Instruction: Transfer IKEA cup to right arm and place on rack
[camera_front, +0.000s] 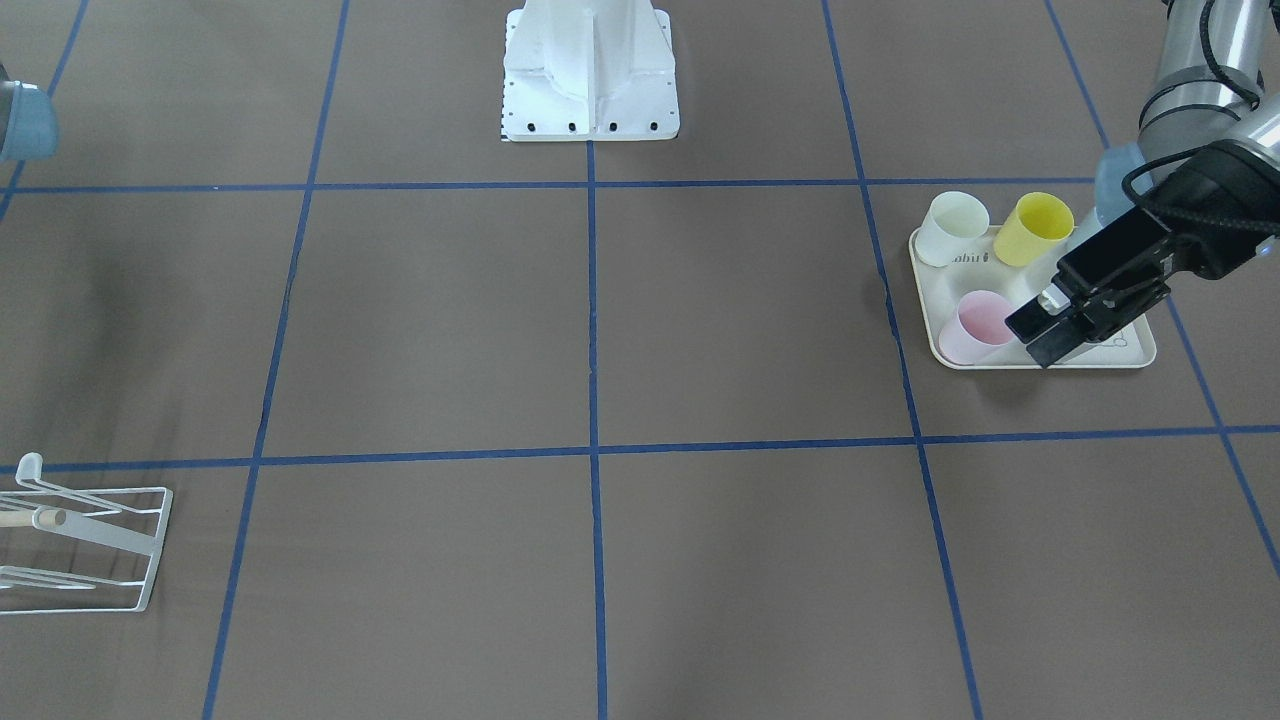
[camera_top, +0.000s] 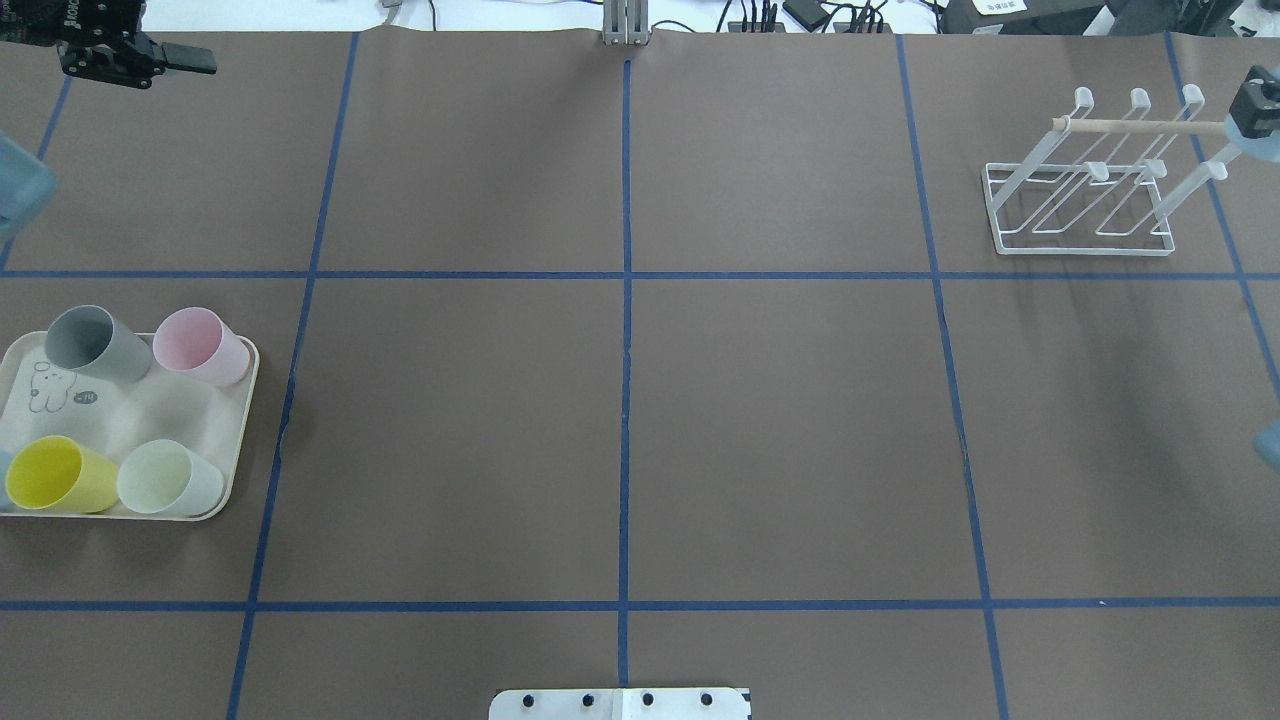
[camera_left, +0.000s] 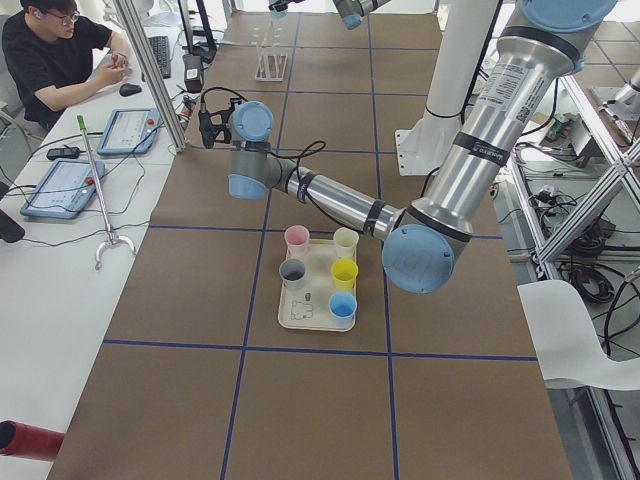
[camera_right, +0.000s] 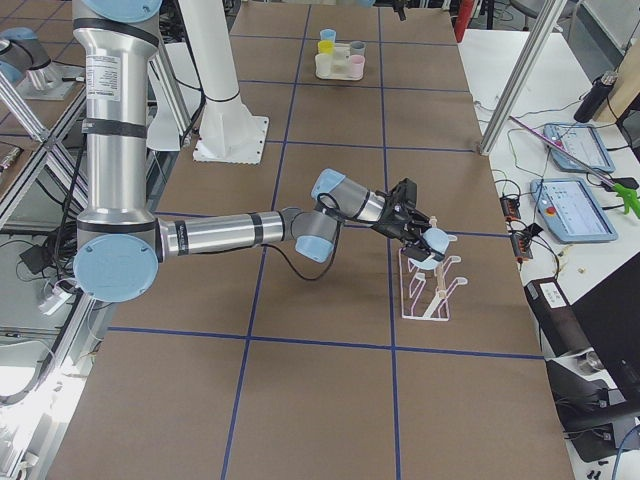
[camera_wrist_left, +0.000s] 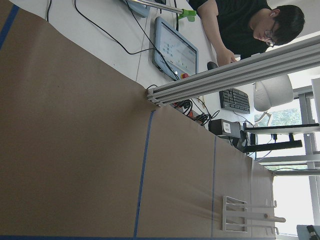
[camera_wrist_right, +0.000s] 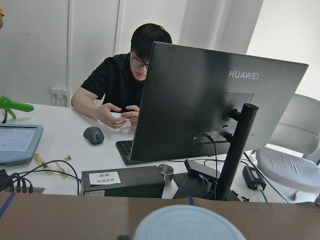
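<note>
Hovering left gripper (camera_front: 1045, 335): it hung beside the tray (camera_top: 235, 440); its fingers seemed apart and held nothing.
Tray: it carried the other cups, at the table's left.
Rack (camera_top: 1080, 215): it stood at the far right.
Right gripper (camera_right: 420, 232): it looked clamped on the pale-blue cup (camera_right: 435, 248).
Pale-blue cup: it was at the fingertips, over the rack's prongs, near the wooden rod (camera_top: 1140, 125).

The monitor (camera_wrist_right: 210, 110) is lettered "HUAWEI" on its back. The tray (camera_front: 1120, 360) carries print, perhaps "rabbit", partly hidden.
</note>
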